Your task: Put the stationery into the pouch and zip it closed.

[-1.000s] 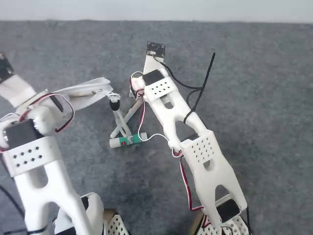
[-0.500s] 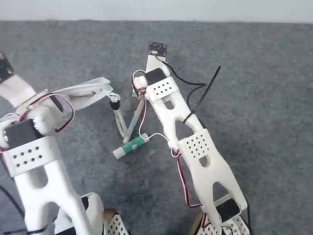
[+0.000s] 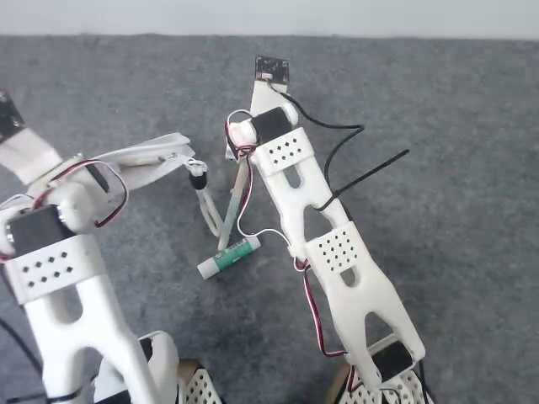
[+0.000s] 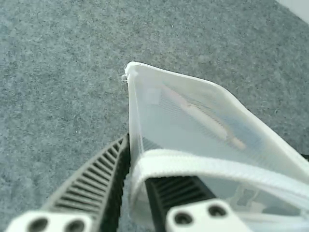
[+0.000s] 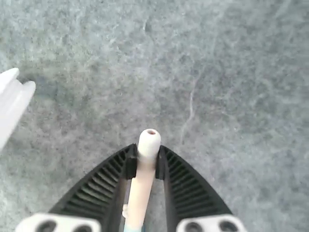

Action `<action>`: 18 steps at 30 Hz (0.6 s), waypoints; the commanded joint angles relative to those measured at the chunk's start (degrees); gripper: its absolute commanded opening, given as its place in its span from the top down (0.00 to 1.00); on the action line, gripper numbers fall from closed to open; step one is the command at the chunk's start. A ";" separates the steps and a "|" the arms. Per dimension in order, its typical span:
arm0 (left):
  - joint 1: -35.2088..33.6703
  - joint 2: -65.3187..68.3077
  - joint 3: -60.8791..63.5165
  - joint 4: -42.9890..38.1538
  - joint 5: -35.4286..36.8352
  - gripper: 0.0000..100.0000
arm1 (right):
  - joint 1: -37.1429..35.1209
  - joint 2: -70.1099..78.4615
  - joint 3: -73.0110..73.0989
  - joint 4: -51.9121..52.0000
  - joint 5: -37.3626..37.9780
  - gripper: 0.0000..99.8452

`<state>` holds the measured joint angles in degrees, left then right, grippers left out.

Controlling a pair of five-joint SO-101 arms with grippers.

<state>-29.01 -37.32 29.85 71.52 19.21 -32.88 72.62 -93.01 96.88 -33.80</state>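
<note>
Over the last second the right fingers, pinching a white pen, have swung it steeper, and the green-banded marker by its far end has turned from level to slanted on the worktop, while the left fingers clamp the rim of the pouch, a pale pen inside just beyond them.
</note>
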 commanded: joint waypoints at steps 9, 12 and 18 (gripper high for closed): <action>-0.44 -0.26 -1.19 -2.02 0.70 0.99 | 0.22 -14.20 -2.99 6.29 0.79 0.99; -0.44 -0.26 -1.19 -2.02 0.70 0.99 | 0.66 -14.64 -2.99 6.29 0.79 0.99; -0.44 -0.44 -1.19 -2.02 0.70 0.99 | -0.04 -15.96 -2.99 6.46 0.88 0.99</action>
<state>-29.01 -37.32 29.85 71.52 19.21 -32.88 63.38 -93.10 100.40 -33.80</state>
